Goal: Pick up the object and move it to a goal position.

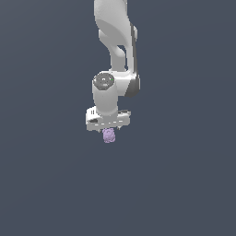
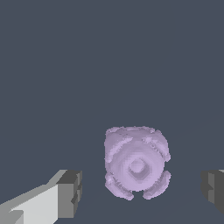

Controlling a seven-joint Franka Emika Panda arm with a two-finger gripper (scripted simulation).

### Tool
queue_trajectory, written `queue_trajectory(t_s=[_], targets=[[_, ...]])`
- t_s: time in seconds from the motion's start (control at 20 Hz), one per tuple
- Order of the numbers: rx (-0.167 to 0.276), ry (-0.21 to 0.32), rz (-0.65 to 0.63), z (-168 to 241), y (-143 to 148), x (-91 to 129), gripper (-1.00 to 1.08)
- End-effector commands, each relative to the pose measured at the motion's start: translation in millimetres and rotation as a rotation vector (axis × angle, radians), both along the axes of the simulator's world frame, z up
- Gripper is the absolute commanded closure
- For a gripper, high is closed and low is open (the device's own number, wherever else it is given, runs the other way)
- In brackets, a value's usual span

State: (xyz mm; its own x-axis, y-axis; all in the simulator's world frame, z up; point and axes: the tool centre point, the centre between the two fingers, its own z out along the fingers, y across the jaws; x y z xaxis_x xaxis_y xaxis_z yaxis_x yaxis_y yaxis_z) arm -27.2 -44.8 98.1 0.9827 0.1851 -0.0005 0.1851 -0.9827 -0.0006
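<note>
A: Arm hangs straight down over plain dark ground. Gripper low, white. State?

B: Jaws spread. In the wrist view both dark fingertips stand clear of the object, a gap on each side. Nothing gripped.

A: Object position?

B: Between the fingers, roughly centred. In the exterior view the object shows just below the gripper body, lilac, knobbly, much narrower than the gripper. Can't tell whether it rests on the ground.
</note>
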Motion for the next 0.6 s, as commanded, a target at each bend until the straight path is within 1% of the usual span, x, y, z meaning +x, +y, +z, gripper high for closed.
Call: queue_trajectory(t_s=[0.0, 0.35, 0.55], targets=[[0.000, -0.001, 0.015, -5.4, -3.3, -2.7, -0.92], [0.000, 0.000, 0.019, -9.1, -4.8, -4.0, -0.92], [0.000, 0.000, 0.020, -20.0, -4.9, -4.4, -0.92]])
